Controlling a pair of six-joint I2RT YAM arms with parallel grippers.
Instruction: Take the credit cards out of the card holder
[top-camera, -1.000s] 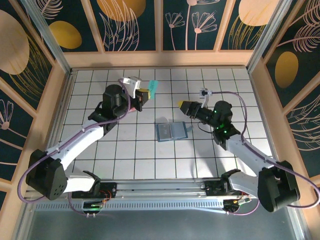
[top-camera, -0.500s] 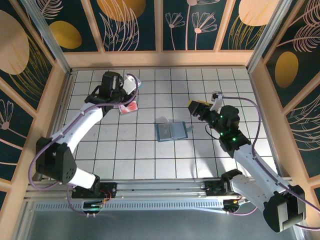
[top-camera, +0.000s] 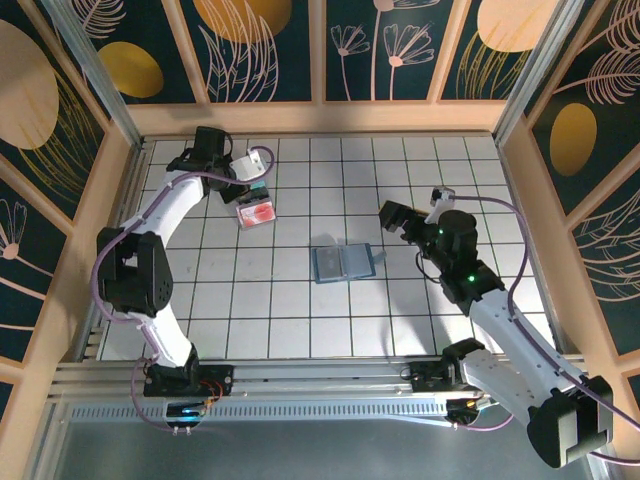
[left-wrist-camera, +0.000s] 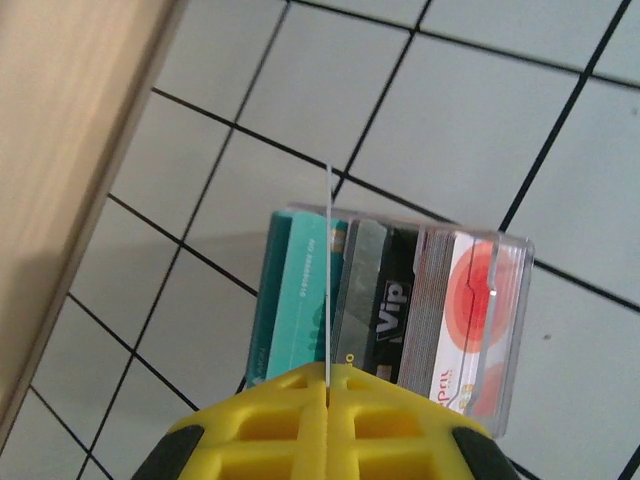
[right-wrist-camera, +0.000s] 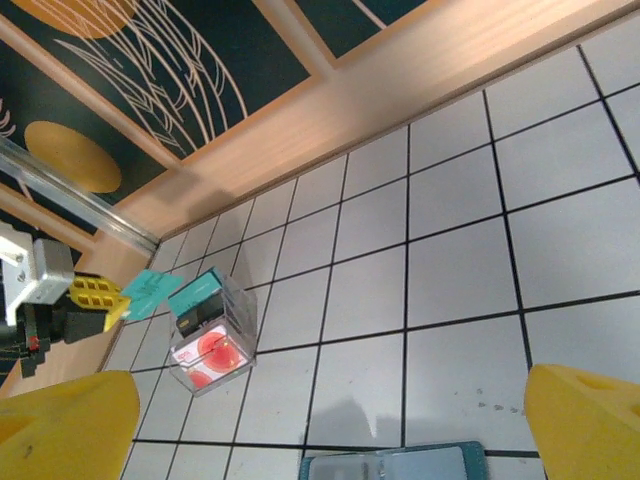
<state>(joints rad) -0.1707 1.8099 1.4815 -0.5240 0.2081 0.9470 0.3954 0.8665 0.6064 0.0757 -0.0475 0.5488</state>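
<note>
At the clear box (left-wrist-camera: 503, 300), left fingers (left-wrist-camera: 270, 425) pinch a teal card (right-wrist-camera: 152, 291); released askew, it could miss; right fingers (right-wrist-camera: 70, 420) stand wide.

White tiled floor (top-camera: 300, 310) meets leaf-patterned, wood-framed walls (top-camera: 350, 50)

Your left arm (top-camera: 168, 215) and right arm (top-camera: 512, 335) are built alike: smooth white tubular links between blocky black joint housings, each trailed by a loose purple cable (top-camera: 520, 255). You'll spot small green lights (top-camera: 466, 272) glowing on the right arm's black joints, and a little white camera block (top-camera: 246, 162) at each wrist. The left gripper (left-wrist-camera: 327, 385) has bright yellow moulded fingers (left-wrist-camera: 260, 440) with square recessed pockets; the right gripper (right-wrist-camera: 330, 415) wears fingers (right-wrist-camera: 68, 425) of the same yellow.
</note>
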